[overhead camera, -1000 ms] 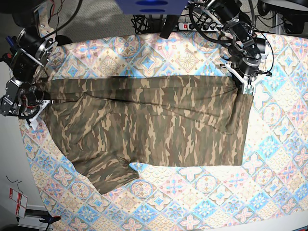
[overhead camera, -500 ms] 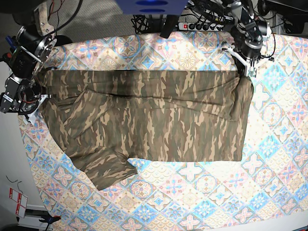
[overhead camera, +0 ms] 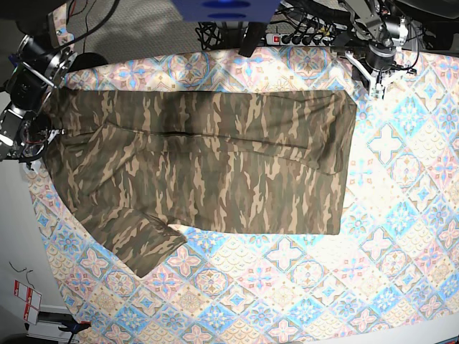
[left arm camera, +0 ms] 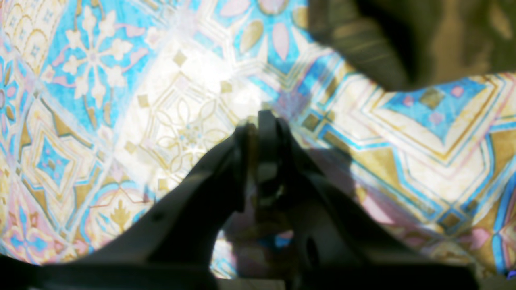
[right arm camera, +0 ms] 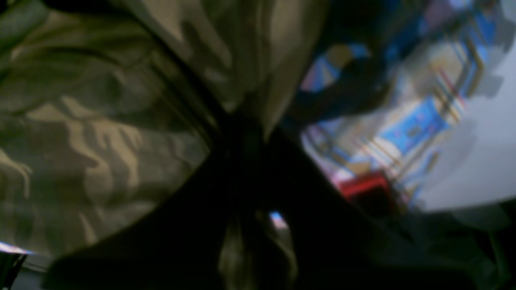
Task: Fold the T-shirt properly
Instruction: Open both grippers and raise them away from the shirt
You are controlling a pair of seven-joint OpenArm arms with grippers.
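The camouflage T-shirt [overhead camera: 215, 165] lies spread across the table, with one sleeve [overhead camera: 143, 247] sticking out at the front left. My left gripper [overhead camera: 378, 84] is shut and empty above the tablecloth, just past the shirt's far right corner. In the left wrist view its fingers [left arm camera: 260, 121] are closed over bare tablecloth, and the shirt [left arm camera: 423, 36] shows only at the top right. My right gripper [overhead camera: 44, 132] is at the shirt's left edge. In the blurred right wrist view its fingers [right arm camera: 242, 125] are closed with camouflage cloth [right arm camera: 100, 121] between them.
The pastel patterned tablecloth [overhead camera: 301, 287] covers the table. A power strip and cables [overhead camera: 294, 36] lie at the back edge. The table's left edge [overhead camera: 32, 208] runs close to my right arm. A small red object [right arm camera: 363, 189] shows beyond that edge.
Both arms moved toward the back edge and pulled the shirt with them. My left gripper let go of the right corner and drew away. The shirt now lies flatter.
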